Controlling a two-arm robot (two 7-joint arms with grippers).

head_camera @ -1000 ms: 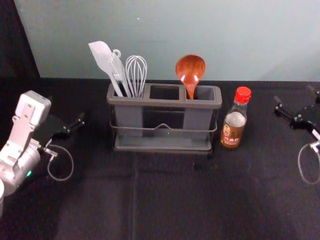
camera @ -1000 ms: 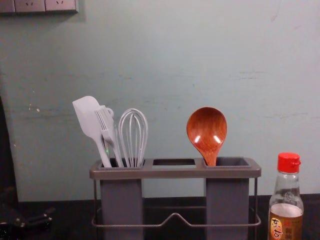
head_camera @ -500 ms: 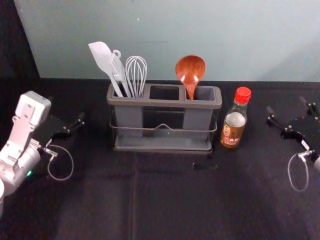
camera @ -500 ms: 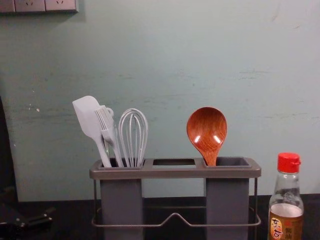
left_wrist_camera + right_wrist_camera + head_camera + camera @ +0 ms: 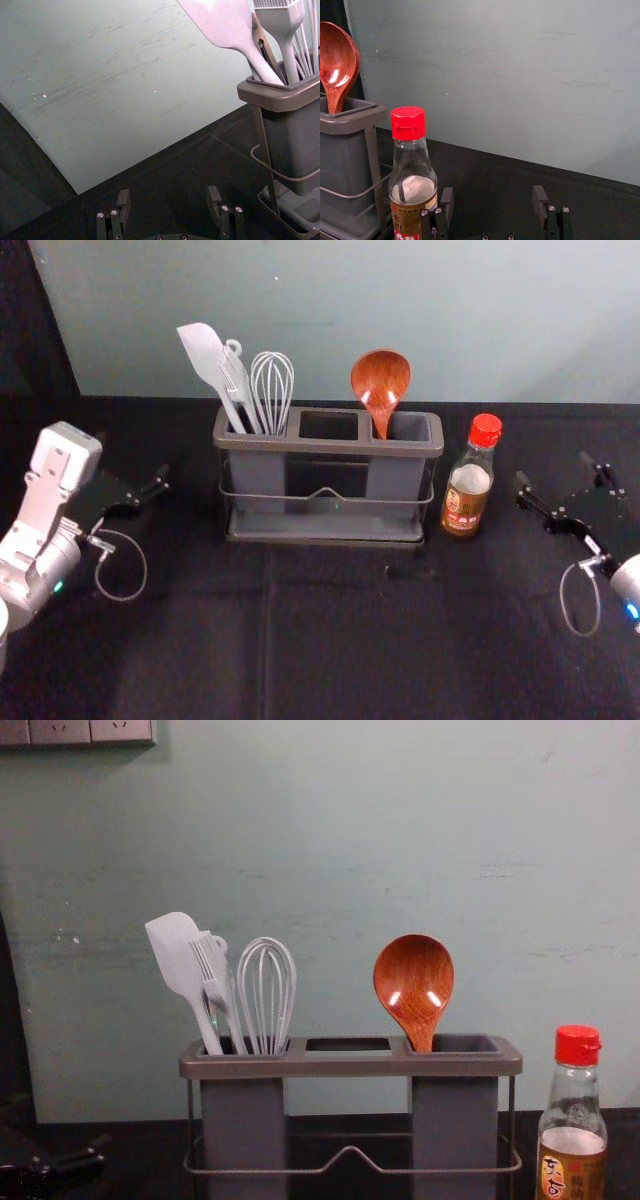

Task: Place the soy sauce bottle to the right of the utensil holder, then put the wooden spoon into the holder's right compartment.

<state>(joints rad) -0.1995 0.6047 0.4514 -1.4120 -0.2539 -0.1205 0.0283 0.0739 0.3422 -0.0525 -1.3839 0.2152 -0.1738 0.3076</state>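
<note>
Right of the holder (image 5: 330, 447), the bottle (image 5: 466, 502) stands upright, right hand (image 5: 554, 469) beyond, left hand (image 5: 132, 458) far left, both spread, empty.

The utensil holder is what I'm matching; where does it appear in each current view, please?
Head view: utensil holder, near centre, beside the soy sauce bottle.
Chest view: lower middle, cut by the bottom edge.
Left wrist view: its spatula end, at an edge.
Right wrist view: its wooden spoon end, at an edge.
Shared landmark: wall behind.

The right gripper (image 5: 555, 473) is held level at the head view's right, fingers spread; the left gripper (image 5: 132, 460) is parked at the left, fingers parted
</note>
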